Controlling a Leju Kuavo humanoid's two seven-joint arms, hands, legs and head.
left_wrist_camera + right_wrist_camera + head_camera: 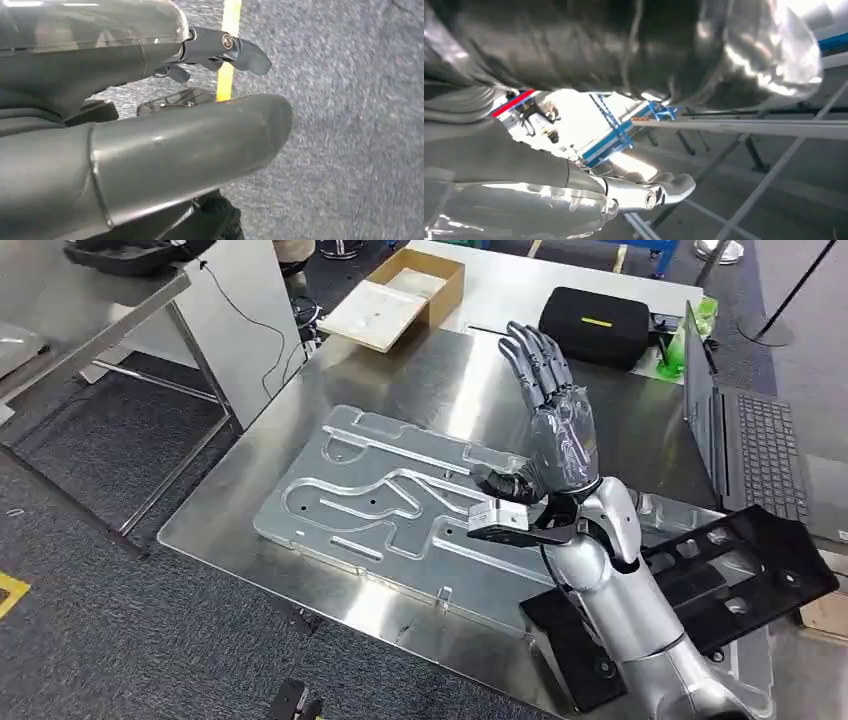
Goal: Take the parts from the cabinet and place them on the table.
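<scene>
A: What am I getting from the head camera?

B: I'm looking down at the steel surface (250,480). The large machined aluminium plate (380,505) is lying flat on it, with grooves and cut-outs facing up. A black perforated part (720,570) is lying at the near right corner, partly over the edge, on top of the same large plate (690,515), which runs on under the arm.

A: And the right hand?

B: The right hand (553,410) is standing raised above the surface, fingers (525,350) spread and pointing up and away from me, palm released, grasping nothing. It is hanging over the middle of the aluminium plate, not touching it.

A: The left hand?

B: I'm seeing the left hand (150,140) through its wrist camera, hanging over grey carpet (350,125) with a yellow floor line (227,50). The thumb is taking up much of the picture and a dark fingertip is sticking out past it. That hand is released.

A: Anything else around?

B: A laptop (750,440) is standing open at the right edge, a black case (595,325) is sitting at the far side, and an open cardboard box (400,295) is resting beyond the far corner.
</scene>
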